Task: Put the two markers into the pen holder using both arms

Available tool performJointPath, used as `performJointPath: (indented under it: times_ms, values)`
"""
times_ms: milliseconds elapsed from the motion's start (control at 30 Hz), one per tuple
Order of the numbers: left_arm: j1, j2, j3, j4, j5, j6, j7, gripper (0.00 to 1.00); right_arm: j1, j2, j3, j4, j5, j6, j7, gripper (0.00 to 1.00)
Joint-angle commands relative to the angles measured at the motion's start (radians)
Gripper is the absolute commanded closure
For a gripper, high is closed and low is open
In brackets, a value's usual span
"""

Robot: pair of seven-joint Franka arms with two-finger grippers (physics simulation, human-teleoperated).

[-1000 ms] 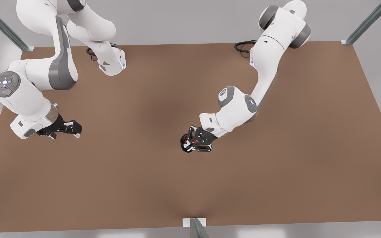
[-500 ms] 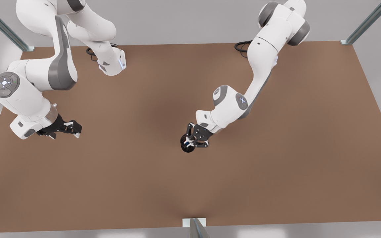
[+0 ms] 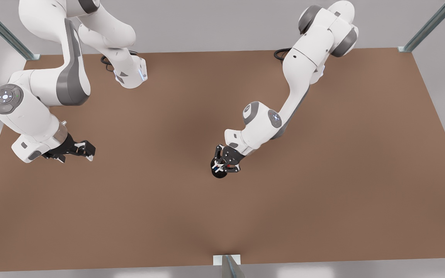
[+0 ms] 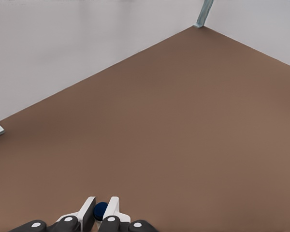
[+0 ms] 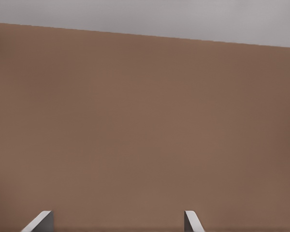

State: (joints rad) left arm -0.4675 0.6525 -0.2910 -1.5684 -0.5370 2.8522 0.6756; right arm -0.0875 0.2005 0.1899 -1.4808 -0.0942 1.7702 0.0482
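Two markers (image 3: 219,166), one pen holder (image 3: 218,172), two arms (image 3: 45,100).

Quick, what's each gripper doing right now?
Left gripper: shut on the blue-capped marker, over the pen holder.
Right gripper: open, empty, waiting apart.

Brown tabletop (image 3: 168,216), pale grey walls (image 3: 214,23), metal corner struts (image 3: 427,27).

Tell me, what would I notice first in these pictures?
Two big white arms reach over a brown table. Near the front view's middle, the left tool grips the blue-capped marker at the black pen holder. The right tool waits open at the front view's left.
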Motion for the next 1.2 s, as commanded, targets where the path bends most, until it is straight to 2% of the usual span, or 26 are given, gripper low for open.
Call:
performJointPath:
  times_ms: [0,167,200,233,400,467,500,533,567,600,700,733,767,800,900,1000,1067,1167]
  values:
    - [0.001,-0.001,0.000,-0.005,-0.003,0.018,0.064,0.79,0.000,-0.001,0.000,0.001,0.001,0.000,-0.004,0.00]
    - [-0.008,0.007,0.000,-0.030,-0.003,0.058,0.065,0.79,0.006,-0.003,0.002,0.002,0.001,-0.002,0.002,0.00]
    - [-0.011,0.006,0.000,-0.035,-0.003,0.062,0.064,0.32,0.006,-0.001,0.002,0.002,0.001,-0.002,0.002,0.00]
    - [-0.011,0.013,-0.002,-0.035,-0.003,0.065,0.065,0.00,0.006,-0.001,0.002,0.002,0.001,-0.002,-0.001,0.00]
    - [-0.003,0.003,-0.008,-0.024,-0.073,0.046,0.026,0.00,0.006,-0.001,0.002,0.002,0.001,-0.002,-0.004,0.00]
    - [0.107,-0.005,0.016,0.152,-0.075,-0.330,-0.287,0.00,0.006,0.000,0.002,0.002,-0.001,0.005,-0.004,0.00]
    - [0.115,-0.007,0.108,0.191,-0.074,-0.462,-0.413,0.00,0.006,0.002,0.002,0.002,0.001,0.005,-0.004,0.00]
    - [0.110,-0.028,0.251,0.231,-0.070,-0.693,-0.447,0.00,0.006,0.002,0.002,0.002,0.001,0.005,-0.004,0.00]
    - [0.112,-0.074,0.322,0.254,0.095,-0.862,-0.490,0.00,0.006,0.002,0.002,0.002,0.001,0.005,-0.004,0.00]
    - [0.121,-0.109,0.355,0.260,0.311,-0.982,-0.672,0.00,0.006,0.002,0.002,0.002,0.001,0.005,-0.005,0.00]
    - [0.136,-0.241,0.478,0.284,0.408,-1.243,-0.736,0.00,0.006,0.002,0.002,0.002,0.001,0.003,-0.004,0.00]
    - [0.133,-0.290,0.507,0.284,0.426,-1.263,-0.696,0.00,0.005,0.002,0.002,0.002,0.001,0.003,-0.004,0.00]
    - [0.159,-0.359,0.478,0.283,0.474,-1.304,-0.694,0.00,0.006,0.002,0.002,0.002,0.001,0.003,-0.005,0.00]
    - [0.277,-0.390,0.368,0.280,0.485,-1.306,-0.696,0.00,0.006,0.002,0.002,0.002,0.001,0.003,-0.004,0.00]
    - [0.368,-0.404,0.266,0.265,0.542,-1.297,-0.696,0.00,0.006,0.002,0.002,0.002,0.001,0.002,-0.005,0.00]
    - [0.391,-0.396,0.254,0.265,0.542,-1.353,-0.702,0.00,0.008,-0.003,0.002,0.002,0.001,-0.012,0.002,0.00]
    - [0.429,-0.404,0.207,0.265,0.543,-1.349,-0.702,0.00,0.006,-0.001,0.002,0.020,0.002,-0.067,0.009,0.00]
    - [0.428,-0.402,0.207,0.265,0.543,-1.341,-0.702,0.00,0.006,-0.010,0.005,0.020,0.002,-0.089,0.006,0.00]
